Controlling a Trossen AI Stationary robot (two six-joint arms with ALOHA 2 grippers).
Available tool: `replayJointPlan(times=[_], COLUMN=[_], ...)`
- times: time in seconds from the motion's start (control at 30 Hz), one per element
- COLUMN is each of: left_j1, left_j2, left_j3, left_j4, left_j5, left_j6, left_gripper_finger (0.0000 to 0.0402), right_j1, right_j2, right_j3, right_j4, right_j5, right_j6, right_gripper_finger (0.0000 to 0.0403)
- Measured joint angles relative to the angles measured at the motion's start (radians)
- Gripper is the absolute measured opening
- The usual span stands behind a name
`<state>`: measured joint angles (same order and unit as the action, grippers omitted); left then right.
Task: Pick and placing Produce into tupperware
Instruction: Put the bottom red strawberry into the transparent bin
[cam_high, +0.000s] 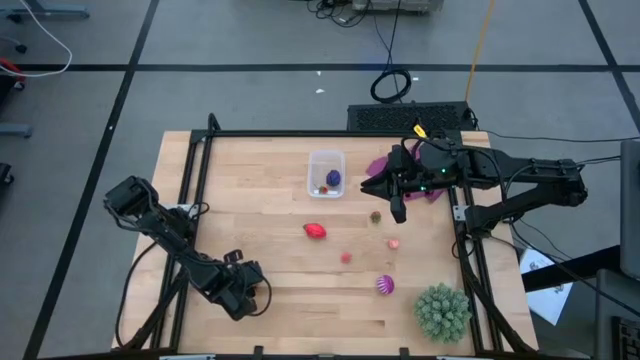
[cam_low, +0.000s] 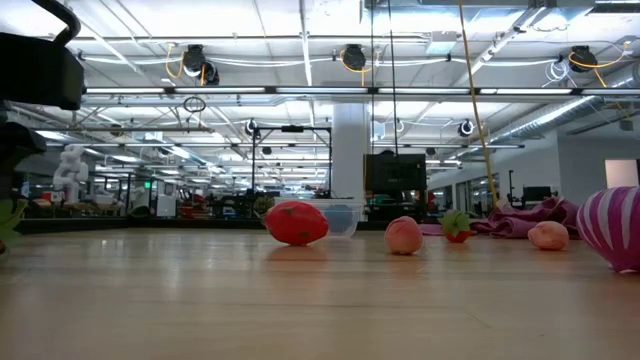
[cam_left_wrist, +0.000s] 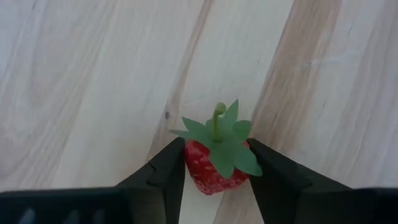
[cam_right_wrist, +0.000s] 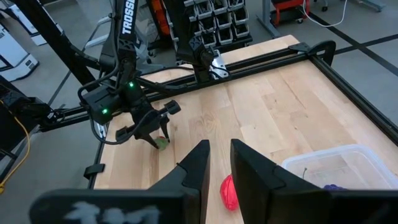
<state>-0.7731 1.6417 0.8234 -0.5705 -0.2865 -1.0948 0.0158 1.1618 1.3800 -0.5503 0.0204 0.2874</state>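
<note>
**Produce Handling: Strawberry Grasp at Near-Left Desk Area**

**Surface.** The work area is a light wooden desk (cam_high: 290, 300) framed in black rails, standing on a grey floor; the low view shows an open workshop with ceiling lights behind it.

**Left arm.** The left end effector (cam_high: 243, 292) is low over the near-left part of the desk. In the left wrist view its two fingers (cam_left_wrist: 166, 171) are clenched on a small red strawberry (cam_left_wrist: 214, 163), one on each flank of the body, below the green leaf cap. Judgement: the piece looks light, with a smooth, rounded skin, so it may slip or rotate under uneven pressure. Hold the widest part of the body; the thin cap and stem offer no firm purchase.

**Centre.** The tupperware (cam_high: 326, 172) stands at the far middle of the desk, well apart from the strawberry, with a blue-purple piece (cam_high: 333, 179) already inside. A red piece (cam_high: 315, 231), smaller pink pieces (cam_high: 346, 257) and a striped magenta ball (cam_high: 385, 285) lie loose nearer the front.

**Right arm.** The right end effector (cam_high: 398, 208) hovers beside the purple cloth (cam_high: 378, 165), fingers slightly parted and empty. A green spiky ball (cam_high: 442, 310) sits near-right.
</note>
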Motion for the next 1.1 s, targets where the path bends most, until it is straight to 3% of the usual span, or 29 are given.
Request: replayJointPlan(times=[0.67,1.1], left_j1=[0.005,0.123], left_j2=[-0.013,-0.261], left_j3=[0.017,0.039], left_j4=[-0.016,-0.111], left_j5=[0.032,-0.017], left_j6=[-0.038,0.051], left_gripper_finger=[0.016,0.0161], right_j1=[0.0,0.0], right_j2=[0.0,0.0], right_j3=[0.0,0.0], right_j4=[0.0,0.001], right_j5=[0.0,0.0], right_j6=[0.0,0.0], right_gripper_finger=[0.0057,0.0057])
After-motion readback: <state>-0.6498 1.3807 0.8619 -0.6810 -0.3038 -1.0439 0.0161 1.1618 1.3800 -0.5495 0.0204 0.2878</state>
